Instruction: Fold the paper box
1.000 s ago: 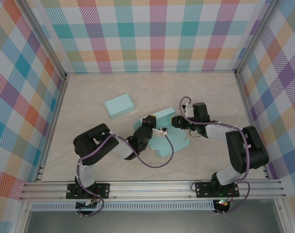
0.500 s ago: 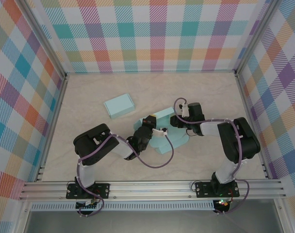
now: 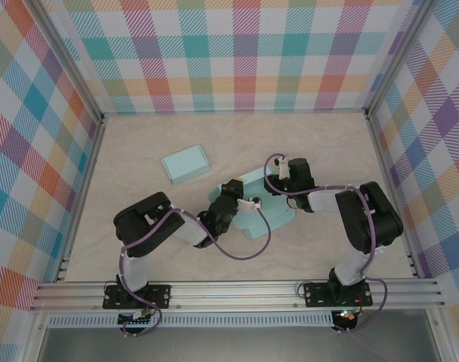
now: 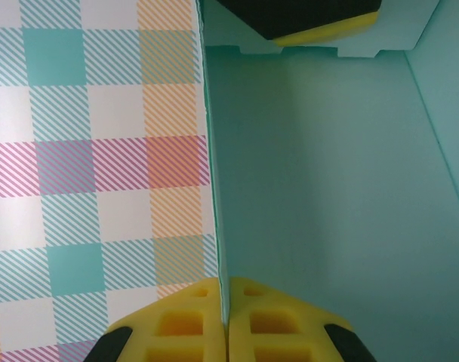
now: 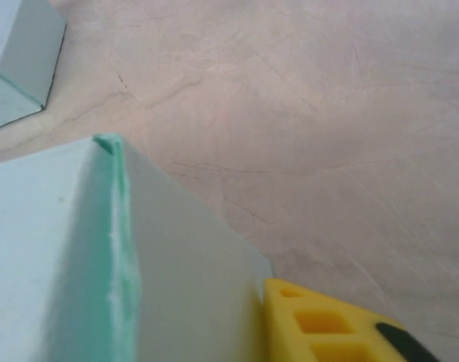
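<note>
left fingers [image 4: 177, 326] are clamped on the thin upright panel [image 4: 217, 226] of the paper box [image 3: 275, 216], pads meeting with only card between them. the box sits mid-worktop [image 3: 139, 151], between the two arms. it looks part-formed: walls up, not locked.

right fingers [image 5: 320, 324]: one yellow pad sits against the outside of the box wall, below a raised corner. they're still partly open, but can't tell if they're closing.

the step in hand looks like squaring up that wall while the left pins the side. to do it well:
- left grips firm with no pull, so the crease doesn't tear.
- right pushes low, near the fold line, not at the free edge, or the panel bows.
- the base should lie flat on the worktop; if it lifts, the corner won't seat.
- right closes only once the wall is between both pads.

farther back-left a second teal box [image 3: 186, 164] lies well apart and looks finished. plaid walls [image 3: 244, 53] stand behind.
</note>
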{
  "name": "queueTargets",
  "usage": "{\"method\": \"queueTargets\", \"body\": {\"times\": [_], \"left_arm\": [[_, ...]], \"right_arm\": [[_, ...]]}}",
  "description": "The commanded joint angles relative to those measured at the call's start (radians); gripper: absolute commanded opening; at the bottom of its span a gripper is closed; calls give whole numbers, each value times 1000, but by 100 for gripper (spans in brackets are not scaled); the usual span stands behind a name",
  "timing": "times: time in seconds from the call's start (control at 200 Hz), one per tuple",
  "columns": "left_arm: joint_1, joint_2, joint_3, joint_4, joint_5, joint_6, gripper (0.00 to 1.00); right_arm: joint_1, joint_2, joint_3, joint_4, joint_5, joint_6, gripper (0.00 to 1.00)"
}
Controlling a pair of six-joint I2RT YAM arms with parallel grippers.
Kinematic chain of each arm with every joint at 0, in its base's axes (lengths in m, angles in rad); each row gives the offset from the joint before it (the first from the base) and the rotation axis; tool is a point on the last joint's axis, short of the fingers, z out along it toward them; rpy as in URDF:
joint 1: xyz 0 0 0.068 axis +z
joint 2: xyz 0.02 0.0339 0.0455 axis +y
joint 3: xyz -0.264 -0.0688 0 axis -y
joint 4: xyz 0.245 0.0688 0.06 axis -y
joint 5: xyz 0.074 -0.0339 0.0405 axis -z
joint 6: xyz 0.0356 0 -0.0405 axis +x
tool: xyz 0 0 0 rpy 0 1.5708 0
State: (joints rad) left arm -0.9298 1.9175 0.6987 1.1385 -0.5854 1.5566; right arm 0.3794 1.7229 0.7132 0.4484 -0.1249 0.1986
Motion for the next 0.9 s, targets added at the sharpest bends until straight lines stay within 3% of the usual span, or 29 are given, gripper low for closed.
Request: {"method": "queueTargets", "body": {"times": [0.0, 0.36, 0.51, 0.585, 0.719, 0.749, 0.809, 0.894], "left_arm": [[-14, -46, -4, -162, 52, -91, 0], [-15, -194, 13, -296, 61, -486, 6], [-14, -213, 5, -294, 6, -596, 22], [-14, -255, -17, -293, -6, -658, 47], [-13, -387, -66, -355, -1, -802, 50], [-12, -420, -78, -370, -3, -840, 59], [-13, -489, -105, -410, -23, -923, 65], [-12, -609, -151, -461, -76, -1086, 67]], "right_arm": [[34, 22, 5, 52, 157, -8, 20], [128, 44, -21, 133, 449, 1, 1], [137, 40, -23, 127, 450, -3, 0], [138, 28, -25, 111, 444, -12, 0], [139, 1, -29, 76, 423, -17, 0], [139, -7, -31, 70, 415, -19, 0], [140, -24, -29, 47, 399, -18, 0], [138, -53, -30, 10, 384, -16, 0]]}}
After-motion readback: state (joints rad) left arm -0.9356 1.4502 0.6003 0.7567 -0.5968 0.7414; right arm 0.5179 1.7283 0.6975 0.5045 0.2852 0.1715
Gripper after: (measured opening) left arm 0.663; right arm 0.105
